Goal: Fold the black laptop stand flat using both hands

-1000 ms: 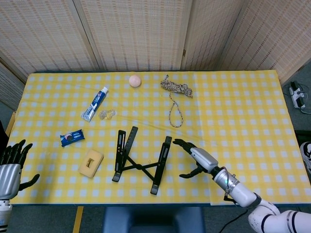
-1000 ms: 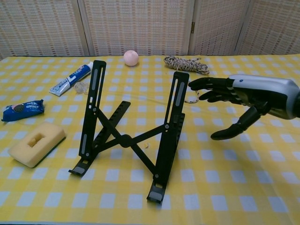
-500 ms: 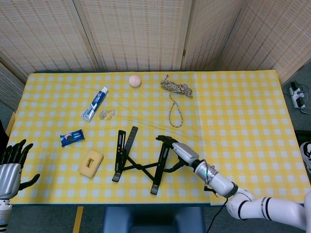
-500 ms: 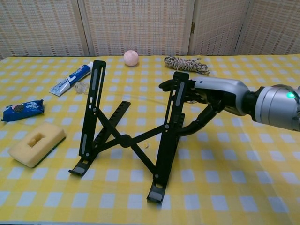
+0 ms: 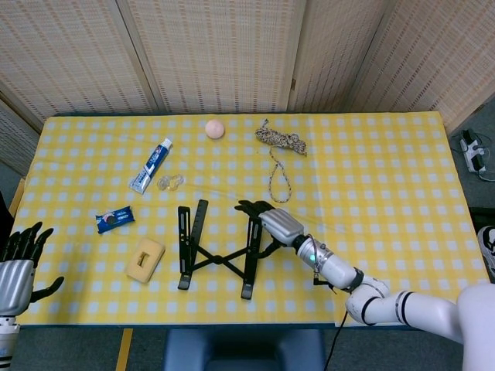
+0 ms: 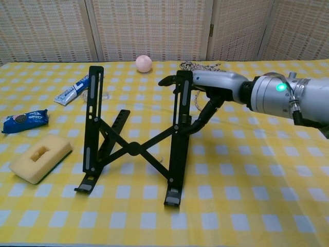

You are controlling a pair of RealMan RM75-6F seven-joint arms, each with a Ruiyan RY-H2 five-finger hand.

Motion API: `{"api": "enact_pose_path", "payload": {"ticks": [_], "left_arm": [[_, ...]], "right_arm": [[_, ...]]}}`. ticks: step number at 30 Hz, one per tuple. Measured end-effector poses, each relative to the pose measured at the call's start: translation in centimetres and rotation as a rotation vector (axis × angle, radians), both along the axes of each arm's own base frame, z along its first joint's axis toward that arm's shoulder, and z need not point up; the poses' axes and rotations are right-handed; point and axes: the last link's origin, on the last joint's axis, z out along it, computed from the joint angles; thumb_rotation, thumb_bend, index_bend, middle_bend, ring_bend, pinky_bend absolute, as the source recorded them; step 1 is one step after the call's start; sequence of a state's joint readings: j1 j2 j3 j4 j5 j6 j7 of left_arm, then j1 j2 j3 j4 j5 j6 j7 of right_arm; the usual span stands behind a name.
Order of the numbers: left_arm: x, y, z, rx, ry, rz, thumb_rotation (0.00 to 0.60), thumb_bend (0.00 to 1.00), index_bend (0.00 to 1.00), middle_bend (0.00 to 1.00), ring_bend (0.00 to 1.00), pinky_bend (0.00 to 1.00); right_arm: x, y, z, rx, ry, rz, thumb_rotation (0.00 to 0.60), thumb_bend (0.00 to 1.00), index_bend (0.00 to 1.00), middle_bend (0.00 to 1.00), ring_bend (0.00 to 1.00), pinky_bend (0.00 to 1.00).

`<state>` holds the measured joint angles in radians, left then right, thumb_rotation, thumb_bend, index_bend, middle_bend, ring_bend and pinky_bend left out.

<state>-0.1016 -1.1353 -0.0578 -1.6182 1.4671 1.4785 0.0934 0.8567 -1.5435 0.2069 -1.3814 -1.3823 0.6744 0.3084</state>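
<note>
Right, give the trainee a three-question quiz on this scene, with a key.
1. True or false: the right hand is touching the black laptop stand.
2. Which lies nearest the sponge? A) ball B) cookie packet C) rope
3. Fill in: the left hand is at the table's ___ edge, holding nothing.

Key: 1 true; 2 B; 3 left.
</note>
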Motion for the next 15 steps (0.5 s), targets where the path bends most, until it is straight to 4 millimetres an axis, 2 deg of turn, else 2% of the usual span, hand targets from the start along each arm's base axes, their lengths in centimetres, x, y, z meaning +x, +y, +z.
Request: {"api": "enact_pose_path", "payload": {"ticks": [8, 15], "left_arm": [[0.4, 0.8, -0.3, -0.026, -0.019, -0.018, 0.6, 0.23, 0.17, 0.05, 0.04, 0.0], [1.5, 2.8, -0.9, -0.093, -0.146, -0.058, 0.6, 0.23, 0.17, 0.08, 0.06, 0.03]], "right_arm": [[0.7, -2.6, 0.3, -0.056, 0.011, 0.002, 0.6, 0.18, 0.0, 0.04, 0.09, 0.0], [1.4, -1.6, 1.5, 0.008, -0.09, -0.04, 0.6, 0.18, 0.0, 0.04, 0.08, 0.0]]}}
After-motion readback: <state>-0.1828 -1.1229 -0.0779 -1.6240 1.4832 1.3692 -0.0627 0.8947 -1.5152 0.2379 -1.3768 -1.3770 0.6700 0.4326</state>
